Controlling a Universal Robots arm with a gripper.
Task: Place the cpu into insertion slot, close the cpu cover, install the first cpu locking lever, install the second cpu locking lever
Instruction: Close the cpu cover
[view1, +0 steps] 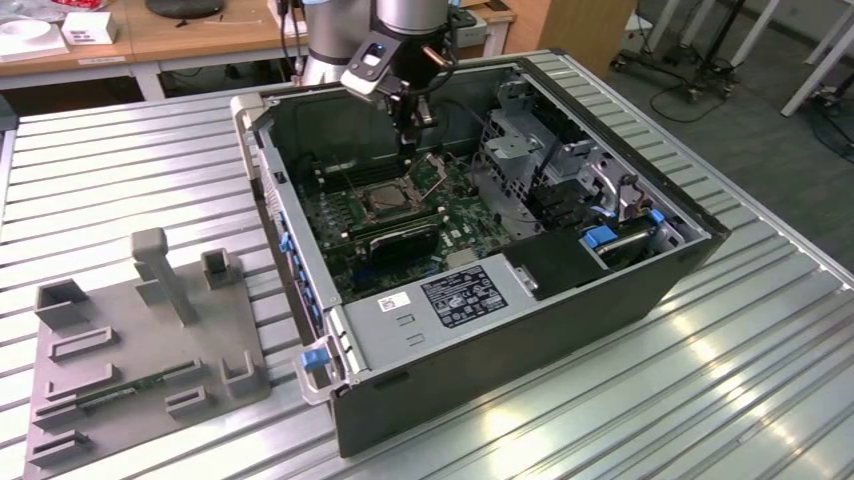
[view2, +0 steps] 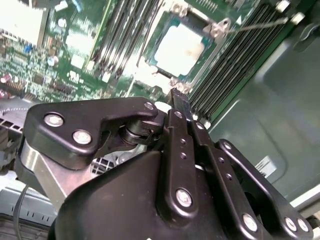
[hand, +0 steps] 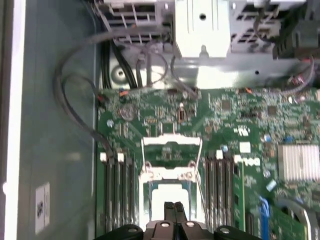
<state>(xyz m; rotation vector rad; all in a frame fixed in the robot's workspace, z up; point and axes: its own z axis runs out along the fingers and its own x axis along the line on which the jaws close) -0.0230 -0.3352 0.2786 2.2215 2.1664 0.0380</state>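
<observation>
Second wrist view, gripper (view2: 176, 96) jaws together nr cpu (view2: 179, 45) in socket (view2: 218, 28); white label (view2: 265, 167) on case (view2: 260, 100), unreadable

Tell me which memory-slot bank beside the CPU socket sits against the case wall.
The bank bordering the grey case wall; the other bank lies toward the finned silver heatsink.

Arm (view1: 407, 20) is cut off at twelve o'clock, exterior view. Gripper (hand: 173, 206) covers part of the chip (hand: 158, 198), first wrist view.
</observation>
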